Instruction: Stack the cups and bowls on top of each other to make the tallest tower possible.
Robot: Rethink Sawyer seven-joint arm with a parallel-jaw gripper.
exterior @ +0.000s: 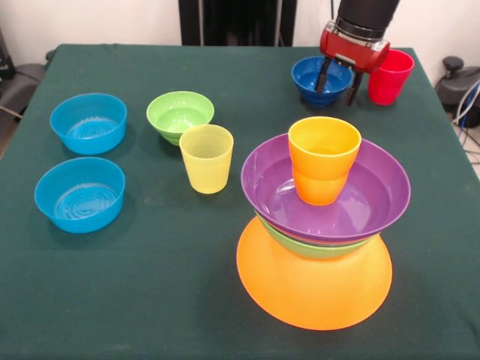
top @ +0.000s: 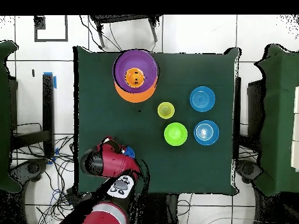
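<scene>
My gripper [exterior: 339, 84] hangs at the far right corner of the table [exterior: 150, 285] in the front view, fingers spread, the blue bowl's right rim between them. It sits right over the small dark blue bowl [exterior: 311, 77], one finger [exterior: 323, 76] dipping toward the inside of the bowl, the other finger [exterior: 353, 88] down past its right rim, toward the red cup [exterior: 390, 76]. Red cup stands upright just beside the blue bowl, right of my fingers, not held. In the overhead view the gripper body [top: 111, 160] covers most of the blue bowl [top: 129, 153]; only a sliver shows.

The tower [exterior: 319, 225] stands well apart from my gripper, nearer the camera: big orange bowl [exterior: 315, 289] upside down as base, green bowl [exterior: 315, 246] on it, purple bowl [exterior: 330, 202] on that, orange cup [exterior: 323, 166] upright inside the purple bowl. From above the stack [top: 135, 76] is at the table's opposite end from me.

Yellow cup [exterior: 206, 157] upright left of the tower, small green bowl [exterior: 179, 115] just behind it. Two light blue bowls at the left side, one farther [exterior: 88, 122], one nearer [exterior: 79, 193], both loose on the cloth.
</scene>
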